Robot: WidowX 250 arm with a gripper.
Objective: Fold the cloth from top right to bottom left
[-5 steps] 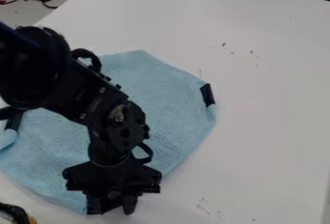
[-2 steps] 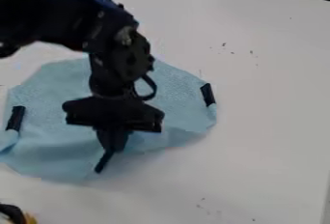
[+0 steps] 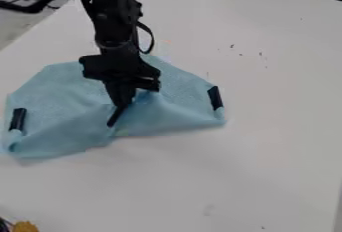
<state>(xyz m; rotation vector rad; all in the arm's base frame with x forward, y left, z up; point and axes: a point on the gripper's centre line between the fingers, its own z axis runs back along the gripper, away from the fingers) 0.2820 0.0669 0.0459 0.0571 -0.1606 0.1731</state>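
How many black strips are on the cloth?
3: one black strip near the left edge of the cloth as viewed, another near its right edge, and one at the gripper's fingertips. The arm may hide more.

The black arm [image 3: 107,18] comes in at the far left, its upper part bending down into a nearly upright wrist [image 3: 115,40]. A thin black cable [image 3: 151,38] loops out on the wrist's right side. Below, the hand [image 3: 115,118] hangs left of centre, its broad body slightly tilted, right end lower. The dark fingers [image 3: 121,93] are pressed together, pointing down and holding a black strip that slants toward the near left.
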